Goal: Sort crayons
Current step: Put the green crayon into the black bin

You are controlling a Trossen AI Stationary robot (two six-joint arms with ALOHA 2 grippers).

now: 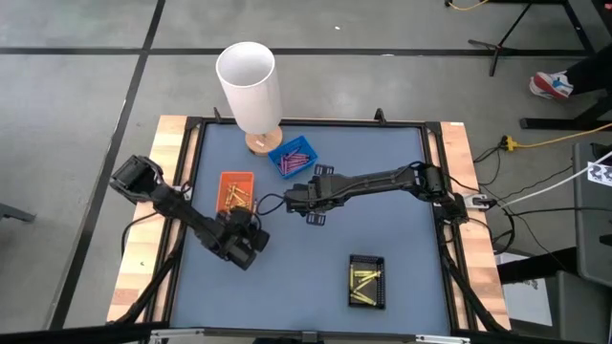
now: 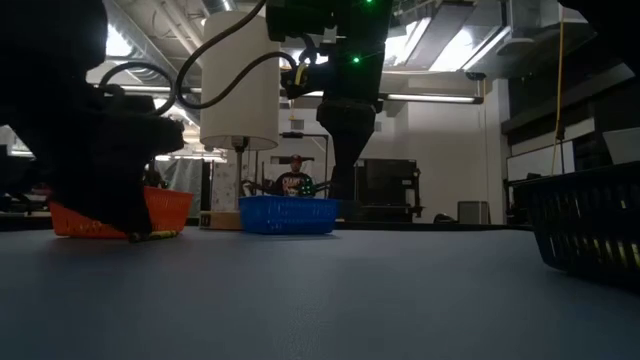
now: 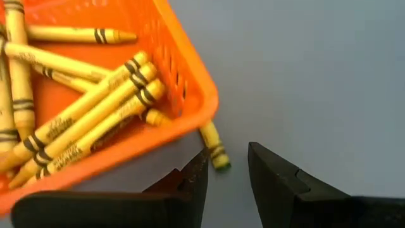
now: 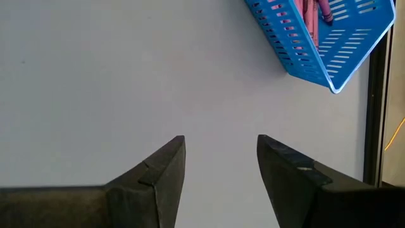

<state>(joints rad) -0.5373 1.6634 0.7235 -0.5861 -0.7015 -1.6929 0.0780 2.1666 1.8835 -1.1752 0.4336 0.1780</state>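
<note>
An orange tray point(image 3: 190, 76) holds several yellow crayons point(image 3: 95, 114). One loose crayon point(image 3: 215, 147) lies on the table at the tray's corner, one end under the tray's wall. My left gripper point(image 3: 228, 151) is low over the table, open, its fingertips on either side of that crayon's free end. My right gripper point(image 4: 221, 139) hangs open above bare table near the blue tray point(image 4: 316, 44), which holds purple-pink crayons point(image 4: 313, 12). The black tray point(image 1: 367, 281) at the near right holds yellow crayons. My left gripper has one finger point(image 3: 199, 174) close beside the loose crayon's free end point(image 3: 220, 161). Whether it touches the crayon I cannot tell. The other finger stands clear of it. The fingers come slanting down at the crayon, which lies flat on the table.
A white lamp point(image 1: 249, 81) on a wooden base stands at the table's far edge behind the blue tray point(image 1: 293, 156). The orange tray point(image 1: 237, 191) is right beside my left gripper point(image 1: 249, 225). Open blue tabletop point(image 1: 382, 229) lies between the trays.
</note>
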